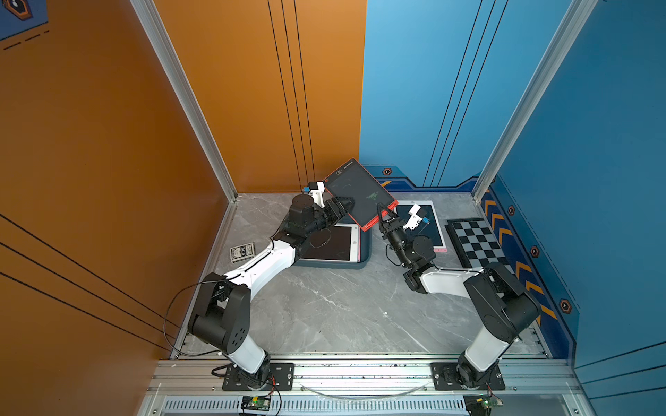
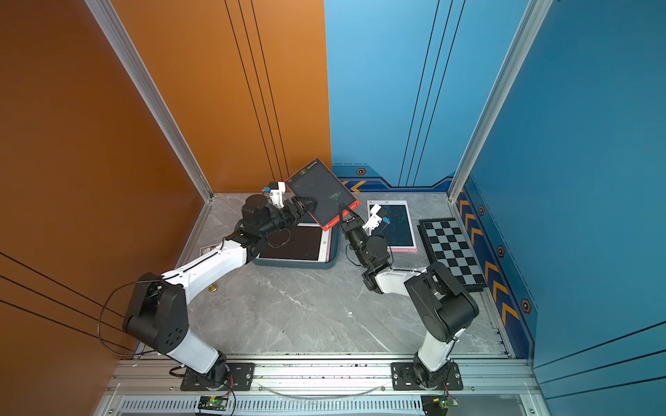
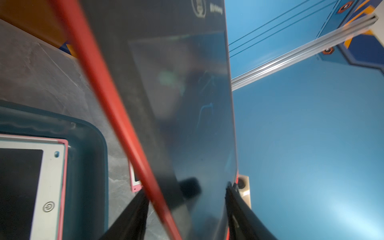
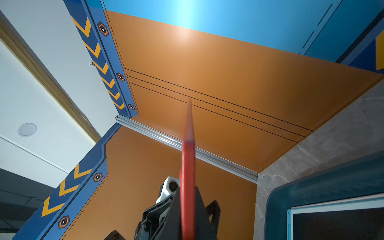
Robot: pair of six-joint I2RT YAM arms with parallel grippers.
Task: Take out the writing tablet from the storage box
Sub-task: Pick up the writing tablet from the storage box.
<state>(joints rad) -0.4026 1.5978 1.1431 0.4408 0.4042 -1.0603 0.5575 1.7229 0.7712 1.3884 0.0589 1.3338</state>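
One red-framed writing tablet (image 1: pixel 360 192) hangs tilted in the air, clear of the storage box (image 1: pixel 365 252), its lower edge pinched in the closed right pincer (image 1: pixel 386 215), which points up and away from its base. The left pincer (image 1: pixel 344 206) straddles the tablet's side edge, one finger across the dark screen. It does not clamp the tablet yet. Below the left pincer sits the single teal box, holding a second tablet (image 1: pixel 333 243) with a white and pink frame. A third tablet (image 1: pixel 434 230) lies flat on the tabletop (image 1: pixel 342 306) just beyond the right pincer's wrist, with one chequered board (image 1: pixel 475 241) beside it. One card pack (image 1: pixel 242 251) lies outward of the left forearm. Both arms bend at the elbow and reach inward, wrists raised towards each other.
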